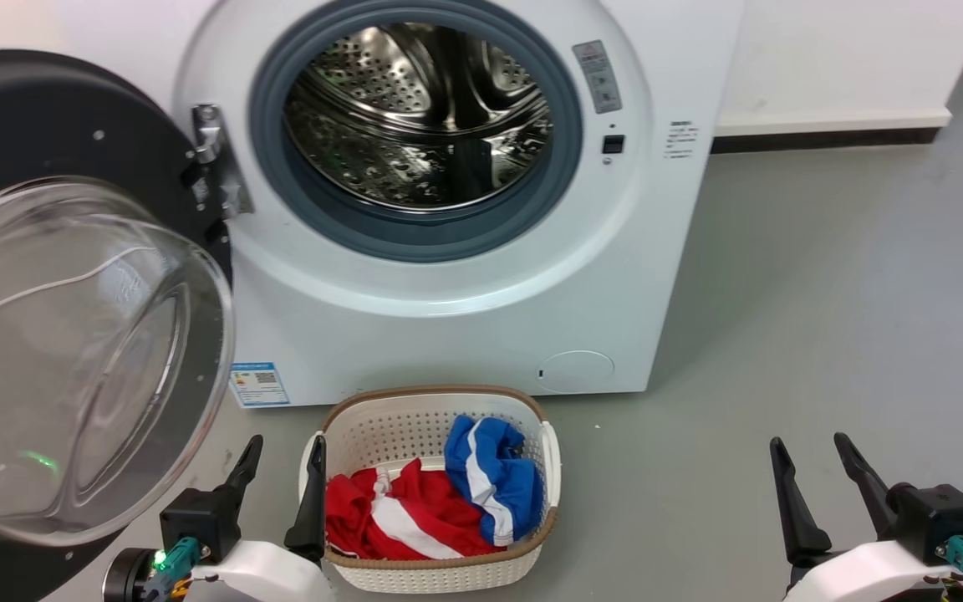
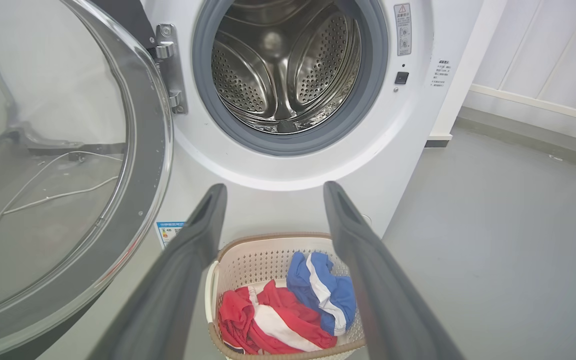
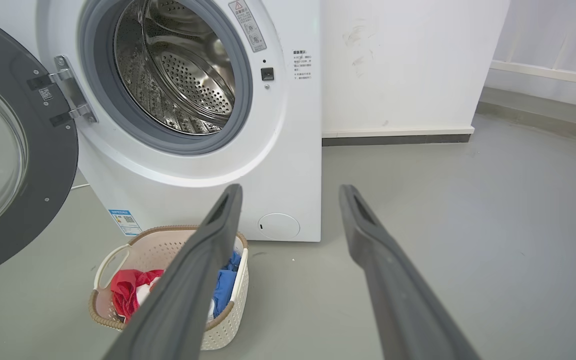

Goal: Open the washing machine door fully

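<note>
The washing machine door (image 1: pixel 47 125) is swung wide out to the left on its metal hinge (image 1: pixel 212 159), its clear glass bowl (image 1: pixel 72 359) bulging toward me. It also fills the left of the left wrist view (image 2: pixel 138 190) and shows at the left edge of the right wrist view (image 3: pixel 43 165). The steel drum opening (image 1: pixel 415 117) with its grey rubber ring stands uncovered. My left gripper (image 1: pixel 285 447) sits open at the lower left, beside the door's lower rim, touching nothing. Low at the right, my right gripper (image 1: pixel 809 447) is open over bare floor.
A white perforated laundry basket (image 1: pixel 364 422) holding red, white and blue clothes stands on the grey floor in front of the machine, right beside my left gripper. A white wall with a dark skirting (image 1: pixel 824 138) runs behind. Open floor lies to the right.
</note>
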